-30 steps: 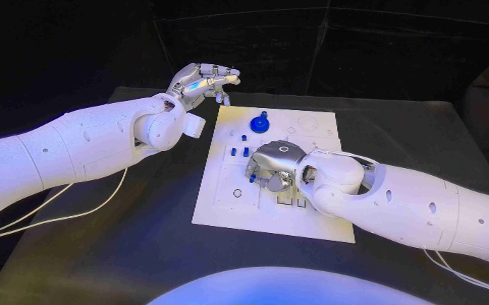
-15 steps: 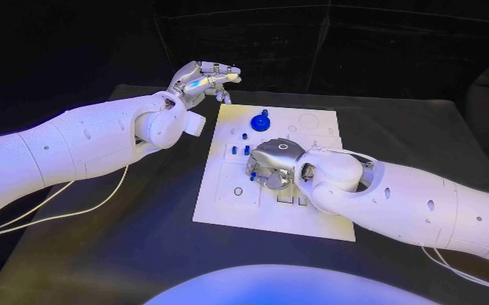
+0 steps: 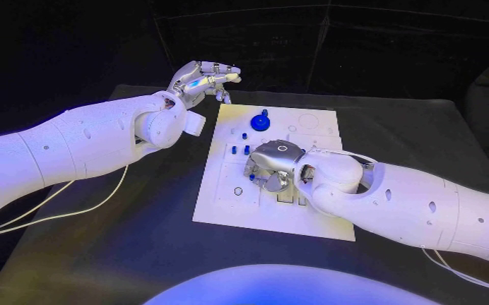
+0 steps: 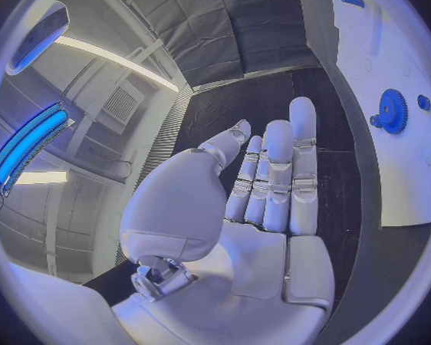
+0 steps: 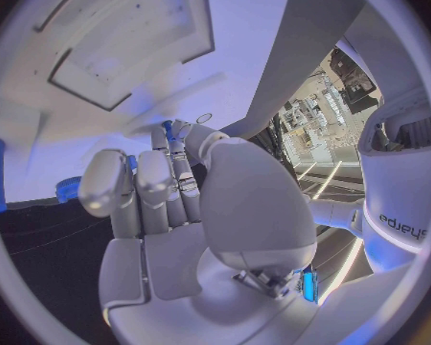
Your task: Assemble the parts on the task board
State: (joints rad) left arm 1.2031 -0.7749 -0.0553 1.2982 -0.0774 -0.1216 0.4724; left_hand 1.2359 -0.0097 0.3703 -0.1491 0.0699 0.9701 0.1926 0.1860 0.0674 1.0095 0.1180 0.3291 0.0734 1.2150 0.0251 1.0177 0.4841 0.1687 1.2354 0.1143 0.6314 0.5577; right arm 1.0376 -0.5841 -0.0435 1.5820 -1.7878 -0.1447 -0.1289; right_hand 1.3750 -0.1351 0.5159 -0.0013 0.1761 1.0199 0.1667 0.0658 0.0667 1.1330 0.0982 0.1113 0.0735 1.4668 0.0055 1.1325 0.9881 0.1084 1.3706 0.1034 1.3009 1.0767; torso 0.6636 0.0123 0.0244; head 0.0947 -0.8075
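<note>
White task board on black table, dark curtained backdrop

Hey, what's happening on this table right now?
A two-armed robot is assembling small blue parts on a white task board. Its right hand is down over the middle of the board, pinching a small blue part at its fingertips. The left hand is raised off the board's far left corner, holding nothing. A blue gear sits near the board's far edge, with small blue pegs beside the right hand.

Task board on black table
</note>
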